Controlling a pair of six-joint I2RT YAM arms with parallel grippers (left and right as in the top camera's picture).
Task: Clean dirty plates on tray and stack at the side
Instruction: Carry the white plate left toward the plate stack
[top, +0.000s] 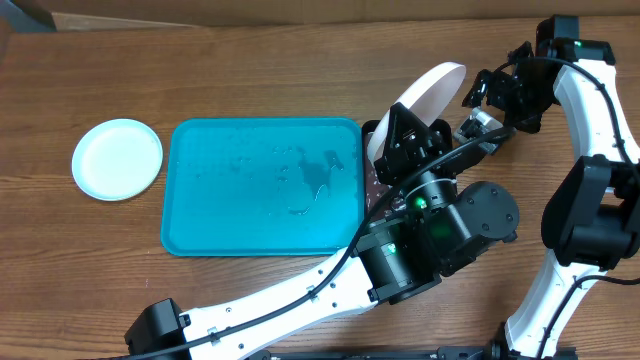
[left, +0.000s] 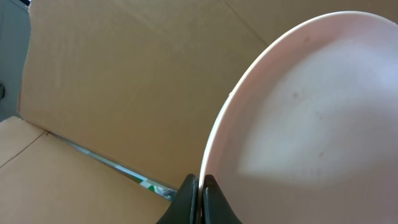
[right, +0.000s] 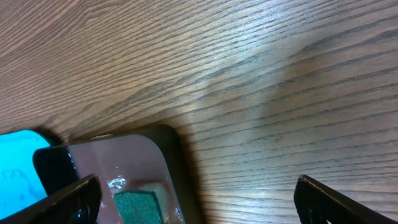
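Observation:
My left gripper is shut on the rim of a plain white plate and holds it tilted on edge in the air, right of the turquoise tray. The left wrist view shows the jaws pinching the rim of that plate. The tray holds no plates, only wet patches. A white plate lies flat on the wood tabletop left of the tray. My right gripper is open and empty next to the held plate; its fingers hang above the table. A third plate is not visible.
A glossy black tray with a green sponge lies right of the turquoise tray, mostly hidden under my left arm in the overhead view. Wood tabletop surrounds it. Cardboard stands behind the table.

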